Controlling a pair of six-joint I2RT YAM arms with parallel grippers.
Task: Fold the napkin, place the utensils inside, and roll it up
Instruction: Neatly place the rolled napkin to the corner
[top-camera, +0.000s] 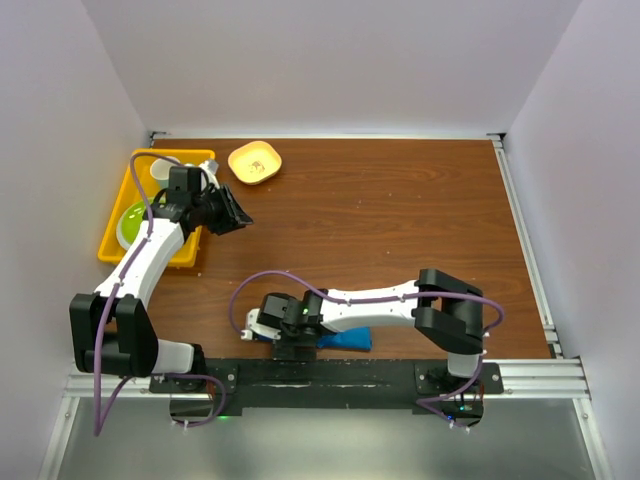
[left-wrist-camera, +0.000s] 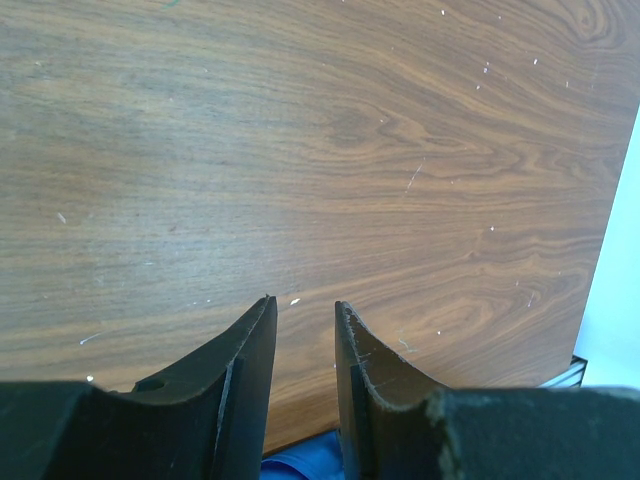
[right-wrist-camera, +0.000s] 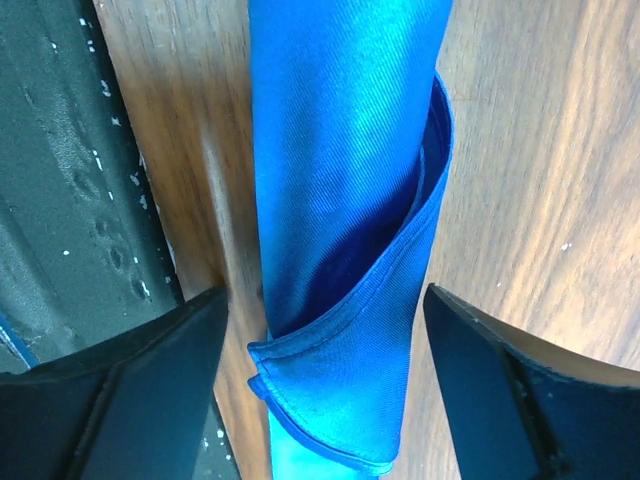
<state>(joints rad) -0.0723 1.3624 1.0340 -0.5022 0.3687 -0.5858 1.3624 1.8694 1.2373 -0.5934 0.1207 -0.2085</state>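
The blue napkin (top-camera: 345, 340) lies rolled into a tight tube along the table's near edge. In the right wrist view the napkin (right-wrist-camera: 350, 150) runs lengthwise between my fingers, its hemmed corner flap wrapped over the roll. My right gripper (top-camera: 290, 348) hangs just over its middle, jaws wide open (right-wrist-camera: 325, 292), one finger on each side and not touching the cloth. The utensil is hidden. My left gripper (top-camera: 238, 215) is at the far left above bare wood, narrowly open and empty (left-wrist-camera: 302, 305). A bit of the napkin (left-wrist-camera: 300, 465) shows at the bottom of the left wrist view.
A yellow tray (top-camera: 112, 245) at the far left holds a green plate (top-camera: 130, 222) and a white cup (top-camera: 160, 172). A small yellow bowl (top-camera: 255, 162) sits at the back. The black base rail (right-wrist-camera: 60, 200) runs right beside the napkin roll.
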